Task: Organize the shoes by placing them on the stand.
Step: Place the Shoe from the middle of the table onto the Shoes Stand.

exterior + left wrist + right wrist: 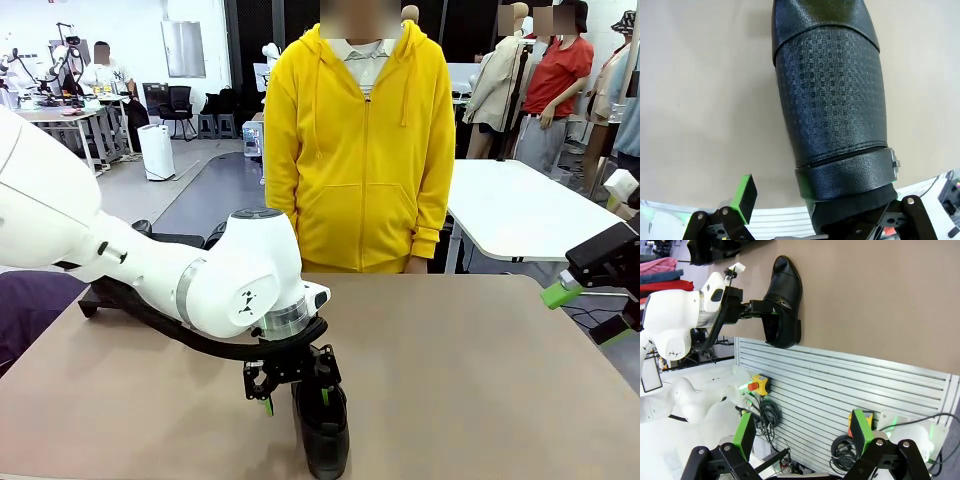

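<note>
Shoe [322,432] heel is in view on the near side of the left gripper [296,398], spread open astride the shoe's left side; right gripper [805,436] is held open, well apart.

We see one glossy black shoe [322,430] upright on the table [470,370], near its robot-side edge.

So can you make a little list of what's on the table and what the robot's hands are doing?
shoe: black textured slip-on shoe lying on the tan table, near the robot's edge
left end effector: open, one finger in the shoe's opening, the other outside its left side; whether they touch it is unclear
right end effector: open, holding nothing, off the table's right side
person: yellow hoodie, standing at the far side
</note>
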You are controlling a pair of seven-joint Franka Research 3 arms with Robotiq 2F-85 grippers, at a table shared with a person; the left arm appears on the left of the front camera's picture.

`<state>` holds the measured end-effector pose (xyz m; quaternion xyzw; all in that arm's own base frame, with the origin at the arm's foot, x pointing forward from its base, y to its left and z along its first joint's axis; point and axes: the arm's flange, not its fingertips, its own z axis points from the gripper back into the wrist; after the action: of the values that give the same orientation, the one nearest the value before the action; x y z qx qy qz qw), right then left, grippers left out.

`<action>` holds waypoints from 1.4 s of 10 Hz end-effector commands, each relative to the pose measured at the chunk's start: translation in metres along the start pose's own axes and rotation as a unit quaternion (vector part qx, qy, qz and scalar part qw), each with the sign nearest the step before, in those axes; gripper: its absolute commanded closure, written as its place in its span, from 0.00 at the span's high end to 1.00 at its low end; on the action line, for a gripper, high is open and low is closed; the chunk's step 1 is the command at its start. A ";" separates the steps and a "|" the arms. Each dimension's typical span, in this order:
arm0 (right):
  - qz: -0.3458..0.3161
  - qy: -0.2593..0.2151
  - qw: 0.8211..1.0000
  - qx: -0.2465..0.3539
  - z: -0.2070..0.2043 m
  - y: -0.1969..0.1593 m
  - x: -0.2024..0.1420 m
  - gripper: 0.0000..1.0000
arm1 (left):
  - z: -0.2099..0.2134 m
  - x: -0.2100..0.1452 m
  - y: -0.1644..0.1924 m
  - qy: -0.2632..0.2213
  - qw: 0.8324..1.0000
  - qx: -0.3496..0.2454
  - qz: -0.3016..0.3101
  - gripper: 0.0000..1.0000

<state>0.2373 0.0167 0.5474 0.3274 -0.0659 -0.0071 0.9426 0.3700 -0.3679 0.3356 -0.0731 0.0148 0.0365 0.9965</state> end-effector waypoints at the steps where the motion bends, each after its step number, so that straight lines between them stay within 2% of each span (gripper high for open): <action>1: -0.006 -0.001 1.000 0.013 0.002 0.004 0.000 1.00 | 0.003 0.002 -0.008 -0.007 1.000 0.023 0.007 1.00; 2: -0.006 -0.001 1.000 0.013 0.002 0.004 0.000 1.00 | 0.003 0.002 -0.008 -0.005 1.000 0.029 0.010 1.00; 3: -0.006 -0.001 1.000 0.013 0.002 0.004 0.000 1.00 | 0.002 0.002 -0.008 0.000 0.999 0.044 0.014 0.41; 4: -0.006 -0.001 1.000 0.013 0.002 0.004 0.000 1.00 | 0.003 0.003 -0.008 -0.004 0.999 0.051 0.018 0.00; 9: -0.006 -0.001 1.000 0.013 0.002 0.004 0.000 1.00 | 0.009 0.001 -0.008 -0.006 0.999 0.039 0.009 0.00; 12: -0.006 -0.001 1.000 0.013 0.002 0.004 0.000 1.00 | 0.026 -0.007 -0.013 -0.028 0.999 0.022 -0.028 0.00; 14: -0.006 -0.001 1.000 0.013 0.002 0.004 0.000 1.00 | 0.056 -0.019 -0.005 -0.037 0.996 0.014 -0.084 0.00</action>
<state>0.2373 0.0167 0.5473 0.3274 -0.0658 -0.0071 0.9426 0.3600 -0.3807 0.3721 -0.0549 -0.0113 -0.0155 0.9983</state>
